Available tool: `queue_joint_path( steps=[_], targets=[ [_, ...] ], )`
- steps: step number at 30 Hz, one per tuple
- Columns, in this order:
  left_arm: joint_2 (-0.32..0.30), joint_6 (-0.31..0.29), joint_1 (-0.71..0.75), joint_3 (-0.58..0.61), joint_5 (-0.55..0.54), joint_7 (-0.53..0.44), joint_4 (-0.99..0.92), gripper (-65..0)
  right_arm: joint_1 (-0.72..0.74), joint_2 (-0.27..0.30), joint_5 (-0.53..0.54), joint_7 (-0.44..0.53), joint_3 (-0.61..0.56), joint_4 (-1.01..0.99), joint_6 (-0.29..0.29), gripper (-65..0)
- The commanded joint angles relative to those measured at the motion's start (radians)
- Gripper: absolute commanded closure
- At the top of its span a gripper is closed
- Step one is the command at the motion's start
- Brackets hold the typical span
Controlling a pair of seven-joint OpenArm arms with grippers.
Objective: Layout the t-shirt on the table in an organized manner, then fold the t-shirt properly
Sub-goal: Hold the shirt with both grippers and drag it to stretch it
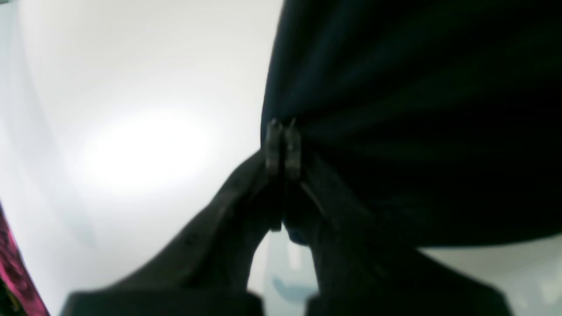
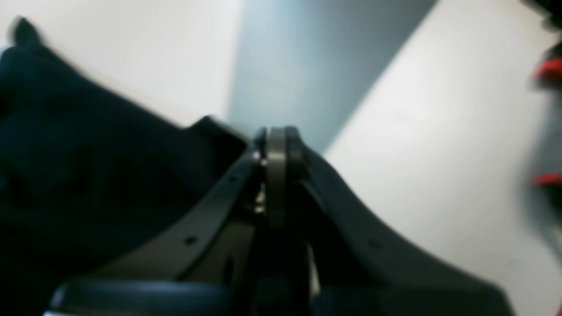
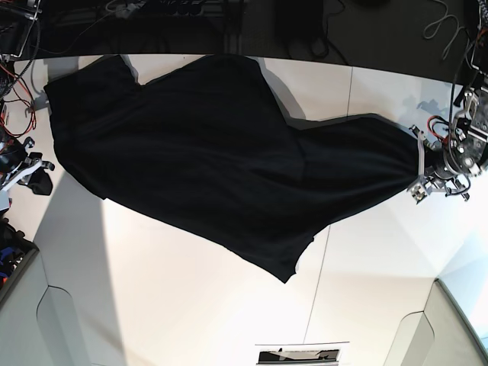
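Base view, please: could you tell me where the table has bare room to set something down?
The table is bare below the t-shirt down to the near edge, and right of its hanging corner. The upper band is covered, stretched to the left gripper.

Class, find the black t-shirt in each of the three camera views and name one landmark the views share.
Left wrist: the t-shirt fills the upper right, bunched into the left hand.
Right wrist: it lies at the left, beside the shut right hand.
Base: it spreads across the top and middle.
Shared landmark: the white table, seen around the shirt in every view.
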Motion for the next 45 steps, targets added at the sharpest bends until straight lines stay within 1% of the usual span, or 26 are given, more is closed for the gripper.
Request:
queue_joint_path(
  steps=[1,4,7,10,11,13,15,18,19,20,21,22,25,26,27,30,31,34,37,40,42,45],
  targets=[
    [-0.021,0.002,-0.047,-0.01,-0.016,-0.008,0.011,0.0,0.017,0.016,0.036,0.001,0.006,0.016,0.003,0.0],
    [-0.017,0.002,-0.088,-0.01,-0.062,0.003,0.005,0.0,-0.006,-0.011,0.077,-0.022,0.006,0.027,0.013,0.0],
    [-0.015,0.002,-0.101,-0.01,-0.108,0.012,-0.019,0.0,-0.058,-0.052,0.08,-0.022,0.006,0.068,0.012,0.0],
    [-0.016,-0.003,-0.101,-0.01,-0.194,0.085,-0.014,0.0,-0.103,-0.095,0.078,-0.021,0.006,0.11,0.013,0.0],
    [-0.019,-0.019,-0.1,-0.01,-0.23,0.1,0.0,0.0,-0.112,-0.106,0.076,-0.021,0.006,0.122,0.013,0.0],
    [-0.023,-0.042,-0.097,-0.01,-0.295,0.124,0.042,0.0,-0.124,-0.12,0.077,-0.021,0.006,0.137,0.012,0.0],
    [-0.023,-0.051,-0.093,-0.01,-0.324,0.171,0.092,0.0,-0.135,-0.122,0.073,-0.021,0.006,0.144,0.012,0.0],
    [-0.027,-0.042,-0.089,-0.01,-0.351,0.231,0.139,-21.9,-0.158,-0.125,0.073,-0.021,0.006,0.151,0.013,0.0],
    [-0.034,-0.023,-0.089,-0.011,-0.353,0.23,0.143,-26.3,-0.159,-0.128,0.071,-0.022,0.006,0.151,0.013,0.0],
    [-0.04,-0.003,-0.09,-0.015,-0.359,0.225,0.149,-27.2,-0.158,-0.13,0.068,-0.021,0.006,0.151,0.013,0.0],
    [-0.044,-0.002,-0.089,-0.026,-0.375,0.223,0.157,-27.1,-0.156,-0.13,0.069,-0.018,0.006,0.151,0.013,0.0],
    [-0.046,-0.022,-0.089,-0.035,-0.412,0.224,0.169,-27.1,-0.154,-0.13,0.068,-0.017,0.006,0.151,0.013,0.0],
    [-0.044,-0.173,-0.07,-0.042,-0.548,0.23,0.229,-26.8,-0.157,-0.128,0.064,-0.017,0.006,0.151,0.013,0.0],
    [-0.042,-0.204,-0.051,-0.042,-0.571,0.23,0.256,-24.3,-0.16,-0.128,0.059,-0.018,0.006,0.151,0.013,0.0],
    [-0.036,-0.213,-0.029,-0.042,-0.574,0.23,0.276,-19.7,-0.162,-0.129,0.054,-0.019,0.006,0.151,0.013,0.0],
    [-0.011,-0.206,0.035,-0.042,-0.537,0.23,0.273,-5.3,-0.161,-0.13,0.047,-0.021,0.006,0.151,0.013,0.0],
    [-0.003,-0.2,0.06,-0.042,-0.525,0.229,0.269,-3.2,-0.161,-0.13,0.047,-0.023,0.006,0.151,0.013,0.0],
    [0.016,-0.195,0.125,-0.042,-0.477,0.211,0.26,-2.5,-0.162,-0.13,0.05,-0.058,0.006,0.151,0.014,0.0],
    [0.019,-0.19,0.171,-0.042,-0.418,0.161,0.255,-2.6,-0.176,-0.13,0.05,-0.086,0.006,0.15,0.024,0.0],
    [0.022,-0.177,0.194,-0.042,-0.362,0.132,0.226,-2.6,-0.215,-0.13,0.045,-0.08,0.002,0.145,0.024,0.0],
    [0.021,-0.177,0.187,-0.042,-0.322,0.092,0.18,-2.6,-0.233,-0.13,0.025,-0.074,-0.007,0.136,0.024,0.0],
    [0.021,-0.176,0.151,-0.042,-0.264,0.041,0.094,-2.6,-0.237,-0.127,-0.054,-0.024,-0.012,0.113,0.024,0.0]
  ],
)
